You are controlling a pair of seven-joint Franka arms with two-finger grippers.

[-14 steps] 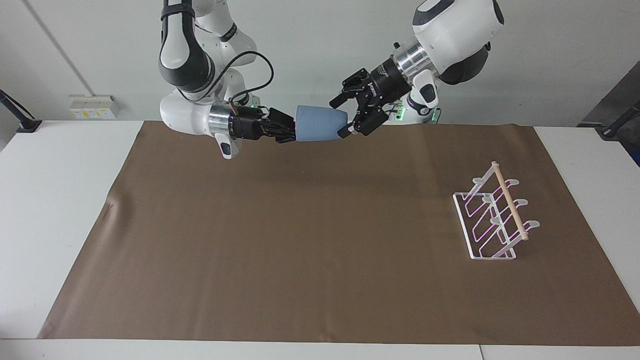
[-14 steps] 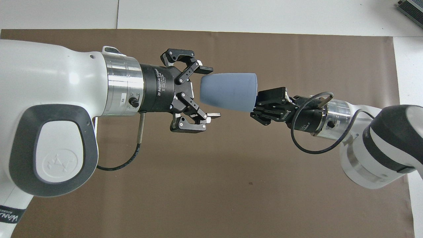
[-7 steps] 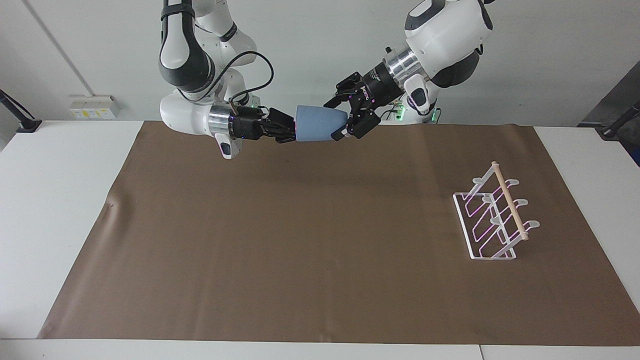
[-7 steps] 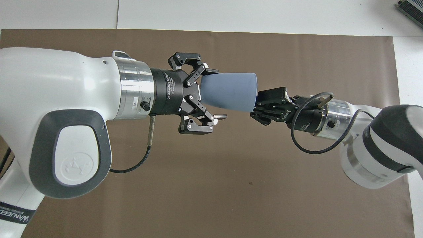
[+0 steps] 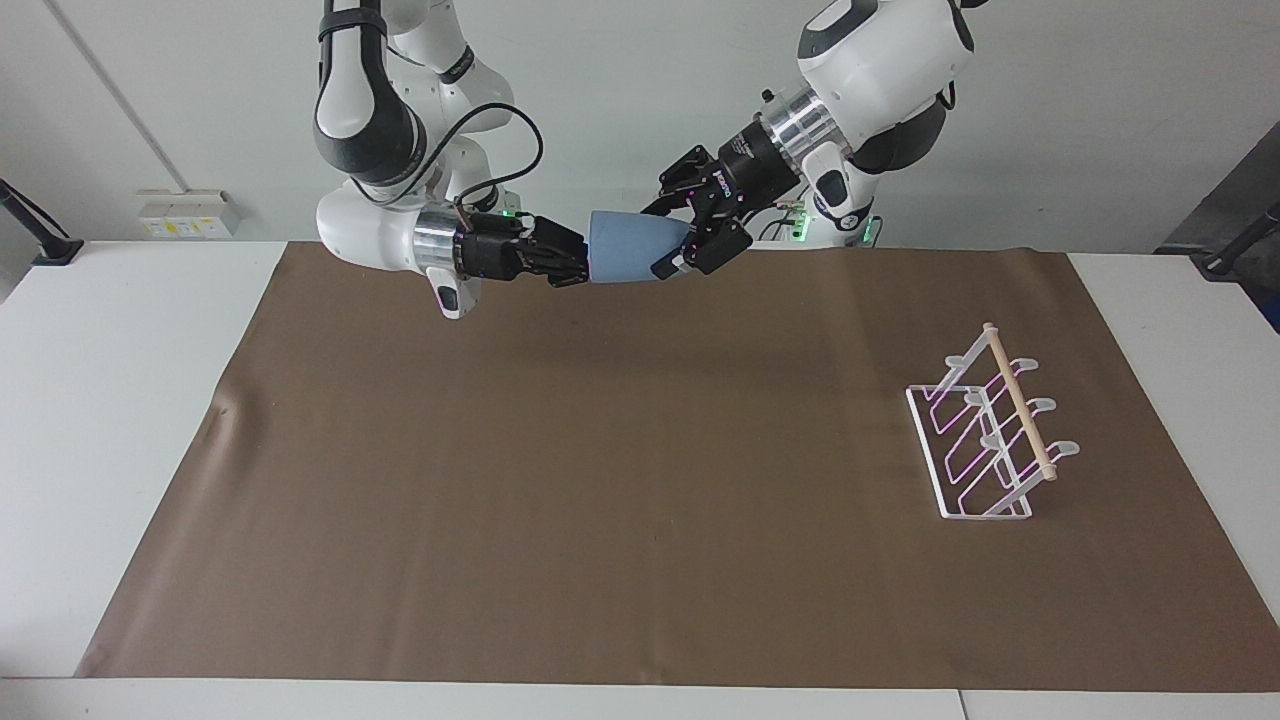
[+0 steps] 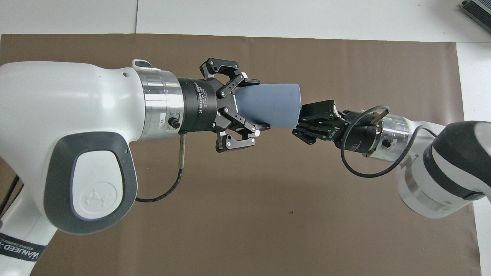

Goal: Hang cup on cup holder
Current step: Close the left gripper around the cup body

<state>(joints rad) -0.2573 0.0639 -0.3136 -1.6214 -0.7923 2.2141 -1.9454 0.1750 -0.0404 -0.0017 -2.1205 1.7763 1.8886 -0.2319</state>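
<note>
- I have the cup (image 5: 625, 247) up in the air between the two arms, lying on its side over the edge of the brown mat (image 5: 640, 480) nearest the robots, about midway along the worktop (image 5: 110, 400).
- The right gripper (image 5: 578, 262) is at the cup's wide, open end and pinches its rim with fingertips drawn tight together, just as it did a second ago; this arm has hardly shifted.
- The left gripper (image 5: 672, 243) is the one that has changed: a second ago it stood just off the cup's narrow base with its fingers spread wide, and half a second ago it had slid forward so the fingers flanked the base, still open.
- Now, in the overhead view, the left gripper's (image 6: 256, 103) fingers have come in against both sides of the cup (image 6: 268, 105) near its base, so both grippers hold the cup at once.
- The left arm's wrist has also moved slightly down and in toward the cup compared with a second ago.
- The cup itself has barely moved in that time.
- The cup holder (image 5: 990, 430) stands on the mat toward the left arm's end of the worktop, well apart from both grippers, where it was before, with nothing on its prongs.
</note>
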